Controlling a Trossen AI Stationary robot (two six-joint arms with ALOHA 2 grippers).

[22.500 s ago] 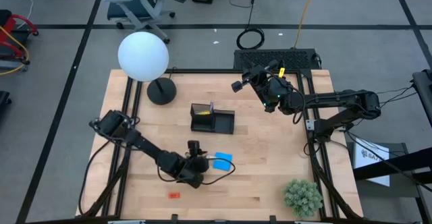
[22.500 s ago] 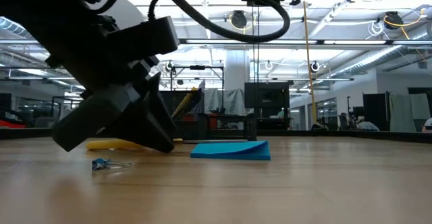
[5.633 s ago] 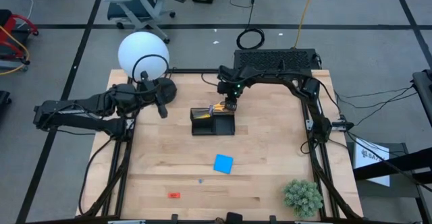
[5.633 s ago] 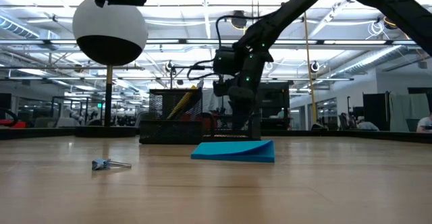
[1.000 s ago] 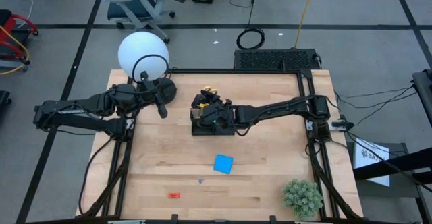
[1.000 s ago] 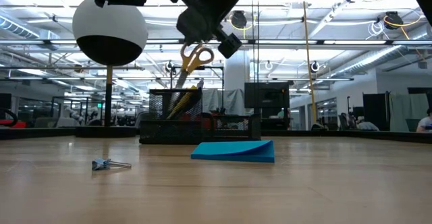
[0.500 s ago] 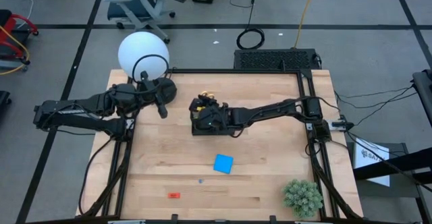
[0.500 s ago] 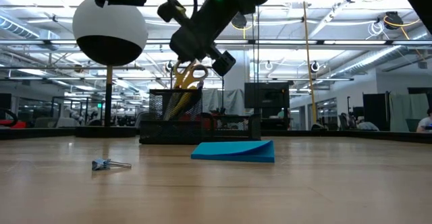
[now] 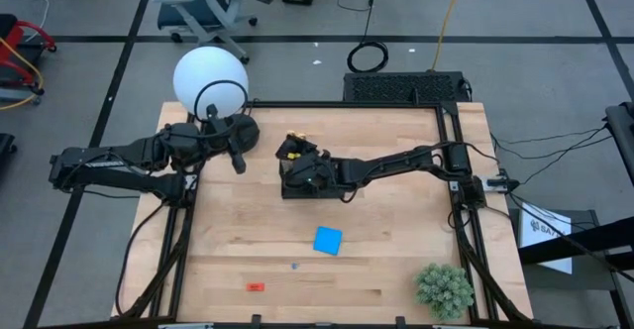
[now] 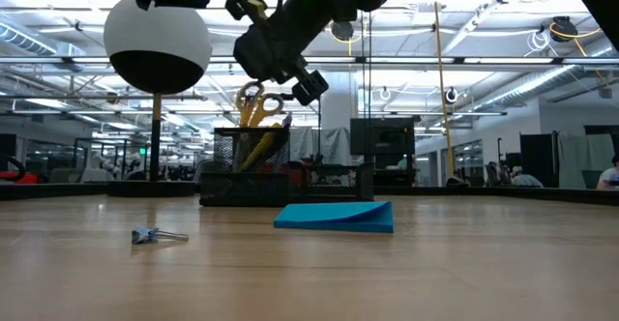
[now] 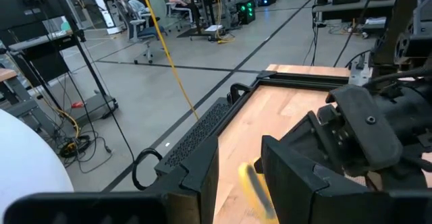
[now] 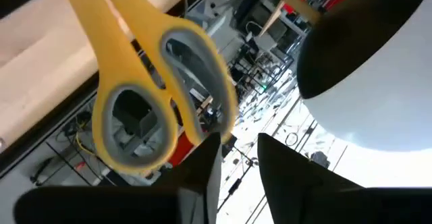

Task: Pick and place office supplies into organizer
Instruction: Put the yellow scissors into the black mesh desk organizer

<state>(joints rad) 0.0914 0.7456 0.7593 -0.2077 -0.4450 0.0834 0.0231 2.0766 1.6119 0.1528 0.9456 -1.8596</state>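
The yellow-handled scissors (image 9: 294, 141) stand in the tall mesh compartment of the black organizer (image 9: 315, 183) with their blades down. Their handles (image 10: 253, 102) stick up above its rim, next to a yellow pen (image 10: 257, 149). My right gripper (image 9: 290, 154) hovers over that compartment, a little open. The handle loops (image 12: 148, 92) lie just beyond its fingertips and nothing is between the fingers. My left gripper (image 9: 238, 163) waits open beside the lamp base. The blue pad (image 9: 328, 240) and the red piece (image 9: 256, 286) lie on the table nearer the front. My right gripper's one fingertip (image 12: 206, 150) lies right by a handle loop (image 12: 214, 119) of the scissors. I cannot tell whether it touches the loop.
The lamp with its white ball (image 9: 210, 83) and black round base (image 9: 238, 131) stands far left of the organizer. A small metal clip (image 10: 155, 235) lies near the front. The green plant ball (image 9: 443, 289) sits at the front right corner.
My right gripper has carried the scissors toward the table's left and lowered them. Their blades have gone down into the organizer's tall compartment and only the handles show above the rim. The gripper now stands a little above them.
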